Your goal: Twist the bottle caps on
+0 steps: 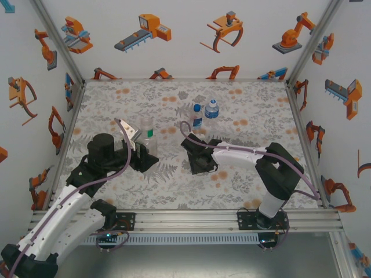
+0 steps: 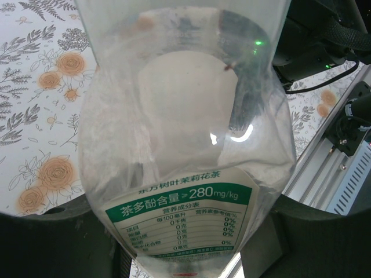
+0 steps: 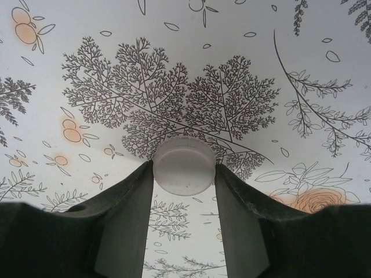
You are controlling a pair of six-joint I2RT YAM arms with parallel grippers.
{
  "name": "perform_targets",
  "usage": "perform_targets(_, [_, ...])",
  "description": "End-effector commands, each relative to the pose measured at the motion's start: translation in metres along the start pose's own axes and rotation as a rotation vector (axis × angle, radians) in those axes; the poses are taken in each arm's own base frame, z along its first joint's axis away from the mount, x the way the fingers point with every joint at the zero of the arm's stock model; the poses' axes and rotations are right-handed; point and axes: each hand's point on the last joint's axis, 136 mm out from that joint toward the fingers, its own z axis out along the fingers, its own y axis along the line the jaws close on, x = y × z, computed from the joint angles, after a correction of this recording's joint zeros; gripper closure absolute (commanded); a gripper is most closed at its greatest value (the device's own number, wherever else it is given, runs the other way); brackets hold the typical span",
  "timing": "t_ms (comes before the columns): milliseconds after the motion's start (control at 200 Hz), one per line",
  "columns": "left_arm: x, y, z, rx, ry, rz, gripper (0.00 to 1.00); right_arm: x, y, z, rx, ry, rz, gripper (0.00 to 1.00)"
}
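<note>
The white cap (image 3: pixel 184 165) is a light, rigid, smooth plastic disc and probably slippery, so it is best squeezed across its side wall. The right gripper (image 1: pixel 202 165) has its jaws pinching it that way, close over the floral surface (image 3: pixel 174 69). At its 10 o'clock, the left gripper (image 1: pixel 144 155) clamps its jaws on the slim bottle (image 2: pixel 185 145), which is thin, clear and likely crushable.

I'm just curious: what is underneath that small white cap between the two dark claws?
Below the white cap, pinched by the right gripper, lies the flowered table cover. The patch directly beneath is hidden, so I cannot tell whether the cap touches it.
</note>
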Motion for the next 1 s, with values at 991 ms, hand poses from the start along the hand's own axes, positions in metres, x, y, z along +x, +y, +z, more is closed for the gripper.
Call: perform_targets(991, [-0.009, -0.002, 0.002, 0.007, -0.011, 0.004, 0.85, -0.005, 0.003, 0.0, 0.009, -0.011, -0.024, 0.66])
